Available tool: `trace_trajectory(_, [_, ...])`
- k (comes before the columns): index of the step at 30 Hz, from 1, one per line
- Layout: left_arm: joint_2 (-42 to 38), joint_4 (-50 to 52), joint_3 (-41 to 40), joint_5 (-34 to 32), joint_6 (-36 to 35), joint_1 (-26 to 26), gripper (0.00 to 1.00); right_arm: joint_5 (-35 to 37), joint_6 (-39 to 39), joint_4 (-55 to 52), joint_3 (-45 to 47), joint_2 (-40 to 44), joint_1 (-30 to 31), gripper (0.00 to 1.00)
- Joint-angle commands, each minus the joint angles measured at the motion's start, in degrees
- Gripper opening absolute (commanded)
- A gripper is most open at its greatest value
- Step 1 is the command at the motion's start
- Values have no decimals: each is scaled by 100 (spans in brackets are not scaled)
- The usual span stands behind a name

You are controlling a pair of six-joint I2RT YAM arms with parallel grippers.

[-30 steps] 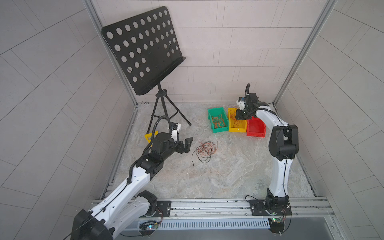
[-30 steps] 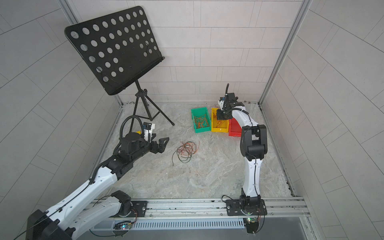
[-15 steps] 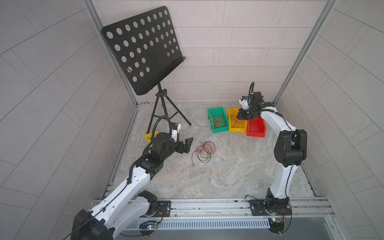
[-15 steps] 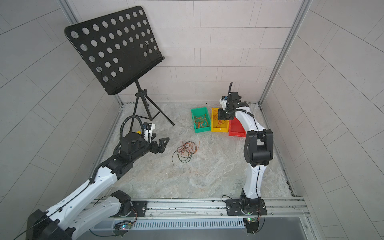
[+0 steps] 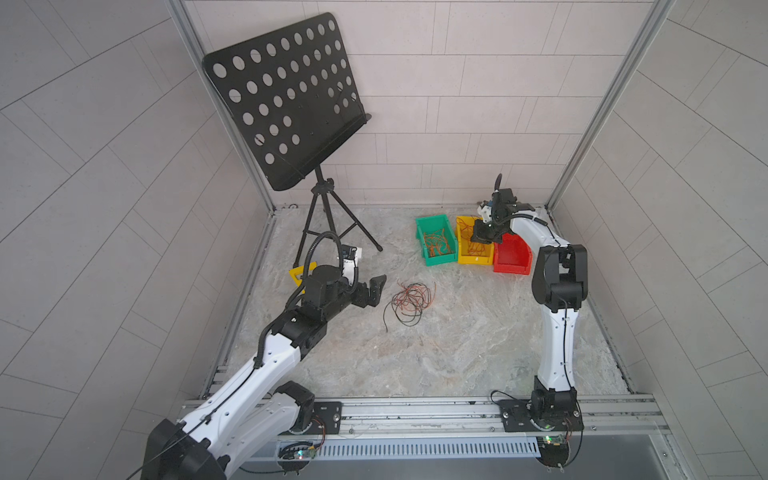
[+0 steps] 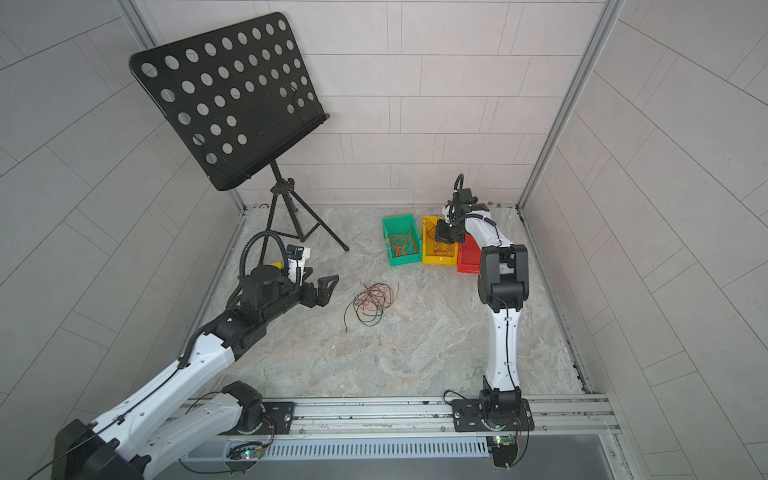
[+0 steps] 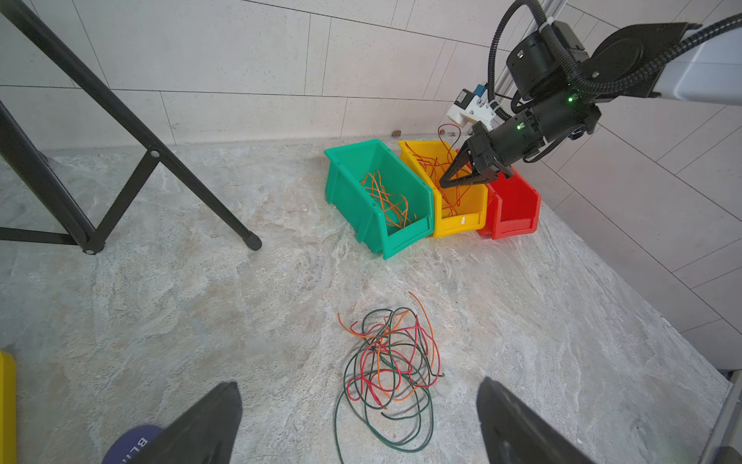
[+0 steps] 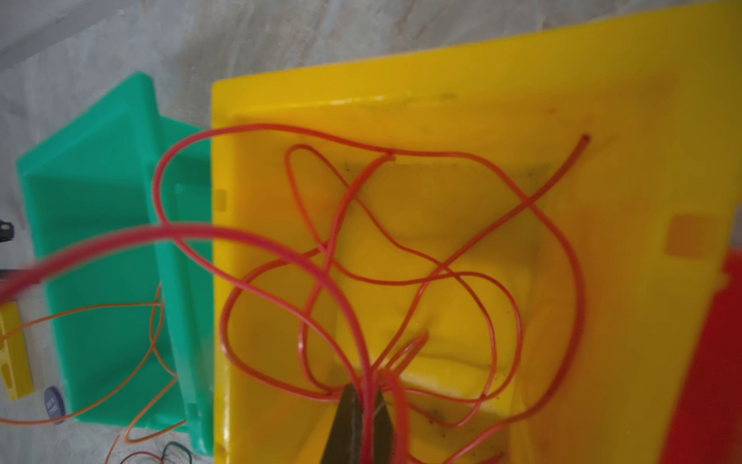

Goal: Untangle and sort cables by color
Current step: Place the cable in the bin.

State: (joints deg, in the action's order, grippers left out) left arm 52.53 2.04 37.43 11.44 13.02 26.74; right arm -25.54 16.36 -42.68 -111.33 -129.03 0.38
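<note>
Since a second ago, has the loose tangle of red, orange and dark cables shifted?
No. The cable tangle lies just as far from the green plastic bin as before.

I see the right arm's elbow (image 5: 559,274), which swung out toward the right edge of the table (image 5: 457,353) half a second ago, now pulled back in, nearer the back edge than a second ago. The right gripper (image 7: 443,184), with its red cable (image 8: 257,241), has shifted only slightly over the yellow bin (image 5: 476,259).
</note>
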Motion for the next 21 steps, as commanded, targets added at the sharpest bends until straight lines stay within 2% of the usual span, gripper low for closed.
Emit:
trace_trajectory(1, [-3, -101, 72, 29, -119, -22, 99, 642, 142, -319, -301, -62, 49, 0])
trace_trajectory(14, [31, -117, 76, 78, -128, -23, 99, 1726, -166, -777, -548, -603, 379, 0])
trace_trajectory(21, [38, -120, 81, 103, -136, -21, 99, 1944, -329, -998, -673, -838, 505, 10])
